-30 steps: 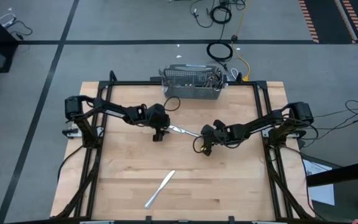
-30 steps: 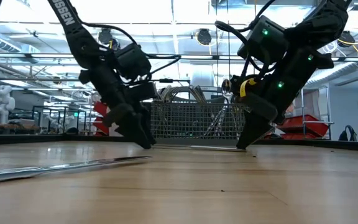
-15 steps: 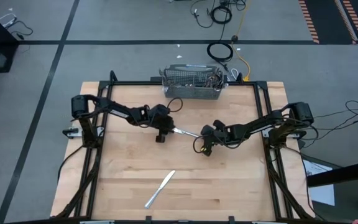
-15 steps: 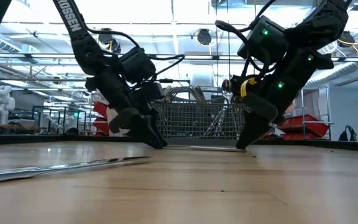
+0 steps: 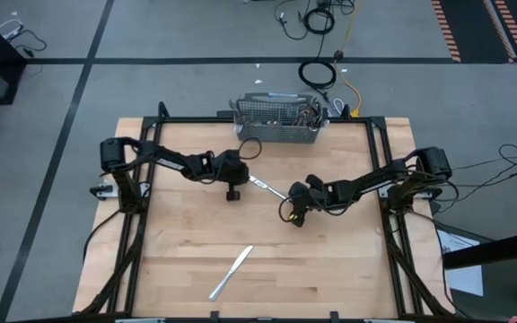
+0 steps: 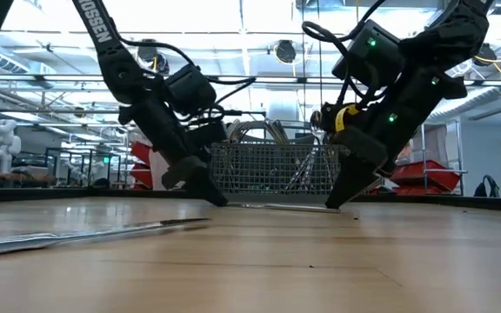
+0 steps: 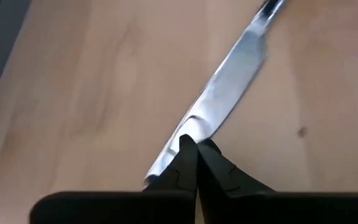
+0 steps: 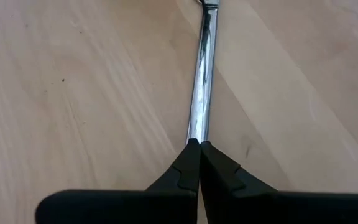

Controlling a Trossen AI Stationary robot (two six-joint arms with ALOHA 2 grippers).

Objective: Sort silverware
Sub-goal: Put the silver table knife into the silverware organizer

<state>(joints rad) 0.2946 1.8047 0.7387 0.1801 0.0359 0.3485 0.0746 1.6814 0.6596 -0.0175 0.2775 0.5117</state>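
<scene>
Closing within the last second, the left pincer point(image 5: 234, 187) is now shut over one end of a knife point(image 5: 268, 187) lying on the bench point(image 5: 330, 269), while the right pincer point(image 5: 295, 212) grips its other end, seemingly steadying it for a handover; another knife point(image 5: 231, 272) lies well apart.

In the left wrist view the knife point(image 7: 225, 93) runs off the frame's top right edge and its near end is hidden behind the closed left gripper point(image 7: 194, 149), while the contents of the mesh basket point(image 5: 276, 121), top centre of the high view, are too small to tell.
</scene>
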